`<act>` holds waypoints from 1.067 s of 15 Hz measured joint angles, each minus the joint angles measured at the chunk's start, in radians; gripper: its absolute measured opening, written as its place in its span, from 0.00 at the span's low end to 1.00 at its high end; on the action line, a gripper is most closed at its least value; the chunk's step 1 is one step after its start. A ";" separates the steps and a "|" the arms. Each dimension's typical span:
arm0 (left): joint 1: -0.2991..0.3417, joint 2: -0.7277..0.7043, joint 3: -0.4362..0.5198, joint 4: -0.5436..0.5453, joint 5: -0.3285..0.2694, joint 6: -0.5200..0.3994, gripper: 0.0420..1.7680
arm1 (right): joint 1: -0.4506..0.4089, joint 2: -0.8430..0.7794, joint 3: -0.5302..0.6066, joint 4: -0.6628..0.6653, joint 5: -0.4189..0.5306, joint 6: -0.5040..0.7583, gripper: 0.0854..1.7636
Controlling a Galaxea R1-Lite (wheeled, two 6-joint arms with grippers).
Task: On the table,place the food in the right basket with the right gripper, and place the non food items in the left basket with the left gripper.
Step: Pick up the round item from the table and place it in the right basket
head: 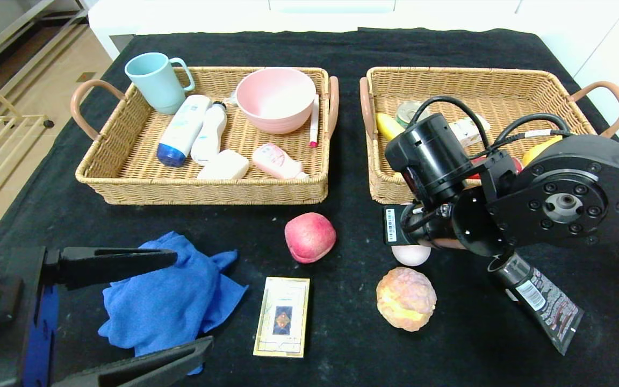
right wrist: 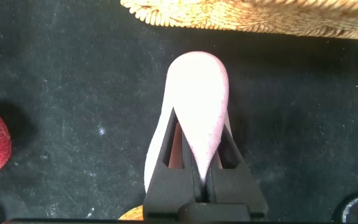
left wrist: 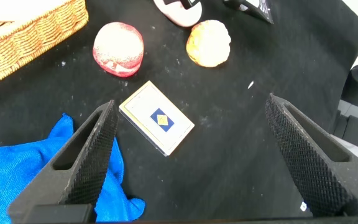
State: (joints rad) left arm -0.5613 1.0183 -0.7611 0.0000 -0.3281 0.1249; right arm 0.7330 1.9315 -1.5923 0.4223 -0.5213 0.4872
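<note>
From the head view we see only a sliver of the pink egg (head: 411, 255) under the right arm, between the right basket (head: 379, 183) and the bun (head: 406, 298). The right wrist view shows us the right gripper (right wrist: 199, 163) clamped on it. Our left gripper (left wrist: 188, 149) hangs wide above the card (left wrist: 157, 118).

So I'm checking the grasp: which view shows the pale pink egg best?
The right wrist view: the egg fills the centre, pinched by the right claw. The head view shows only a sliver under the arm; the left wrist view catches its edge.
</note>
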 joint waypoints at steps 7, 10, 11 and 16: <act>0.000 -0.002 0.000 0.000 0.000 0.001 0.97 | 0.000 -0.005 0.000 0.002 0.000 -0.001 0.04; 0.000 -0.007 0.000 0.000 0.000 0.001 0.97 | 0.002 -0.037 0.001 0.024 0.004 -0.004 0.04; 0.000 -0.009 0.000 0.000 0.000 0.001 0.97 | 0.006 -0.056 0.001 0.052 0.007 -0.005 0.04; 0.000 -0.010 0.002 0.001 0.001 0.002 0.97 | 0.013 -0.172 0.010 0.145 0.016 -0.013 0.04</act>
State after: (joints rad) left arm -0.5613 1.0079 -0.7591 0.0013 -0.3266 0.1268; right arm 0.7462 1.7591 -1.5828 0.5672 -0.5055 0.4747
